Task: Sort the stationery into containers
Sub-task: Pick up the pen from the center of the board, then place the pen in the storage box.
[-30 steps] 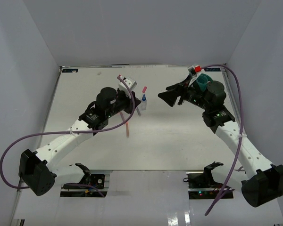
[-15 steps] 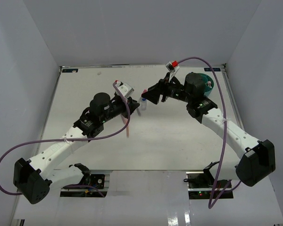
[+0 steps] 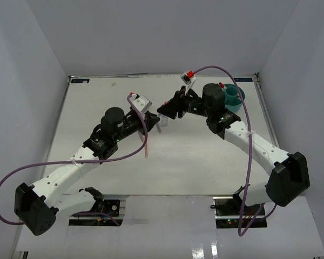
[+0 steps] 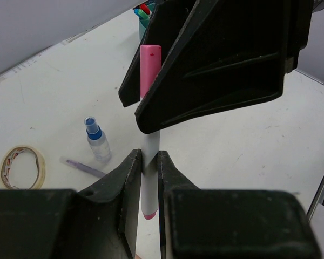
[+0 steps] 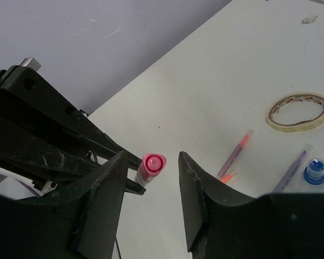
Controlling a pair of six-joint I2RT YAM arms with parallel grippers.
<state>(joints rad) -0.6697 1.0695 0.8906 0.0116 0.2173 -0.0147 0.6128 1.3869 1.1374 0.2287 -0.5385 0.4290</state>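
My left gripper [image 4: 149, 168] is shut on the white barrel of a pink-capped pen [image 4: 149, 67] and holds it upright above the table. My right gripper [image 5: 153, 160] is open, its jaws on either side of the pen's pink cap [image 5: 152, 165] without touching it. In the top view the two grippers meet at mid-table, left [image 3: 153, 116] and right [image 3: 166, 109]. The small blue-capped bottle [image 4: 97, 140], a tan loop [image 4: 21, 166] and a purple pen [image 4: 81, 167] lie on the table below. The teal organiser [image 3: 235, 98] stands at the far right with pens in it.
An orange-tipped pen [image 5: 235, 154] and the purple pen [image 5: 291, 170] lie beside the bottle [image 5: 315, 170] and loop [image 5: 298, 111]. Another orange pen [image 3: 146, 149] lies at mid-table. White walls enclose the table on three sides.
My right arm has swung left from the organiser and brought its open jaws around the pink cap. My left gripper has kept hold of the pen, shifting slightly.
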